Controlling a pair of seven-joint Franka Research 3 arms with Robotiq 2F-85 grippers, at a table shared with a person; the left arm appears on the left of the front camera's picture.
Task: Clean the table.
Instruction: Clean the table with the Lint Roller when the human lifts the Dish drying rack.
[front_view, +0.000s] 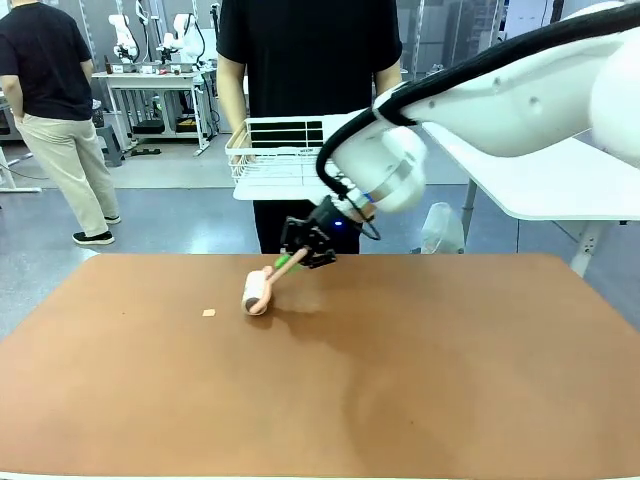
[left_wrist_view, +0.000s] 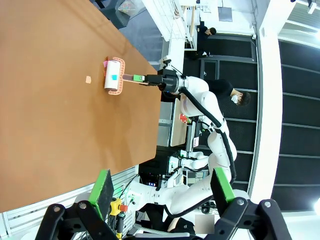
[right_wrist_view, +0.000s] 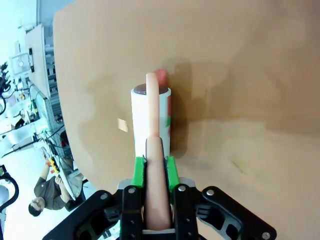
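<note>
Right claw (front_view: 291, 259), clamped on the handle of the lint roller (front_view: 258, 292), rests the roll on the counter (front_view: 420, 390) beneath. Sweeping step, likely; next move: roll toward the scrap (front_view: 208, 313) near the roller. Left claw (left_wrist_view: 162, 192) gapes, empty.

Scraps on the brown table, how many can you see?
1: a tan scrap apart from the lint roller. Others may hide under it.

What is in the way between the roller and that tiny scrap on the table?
Nothing I can see. The right hand grips the roller, and just bare table lies between the roller and the scrap.
</note>
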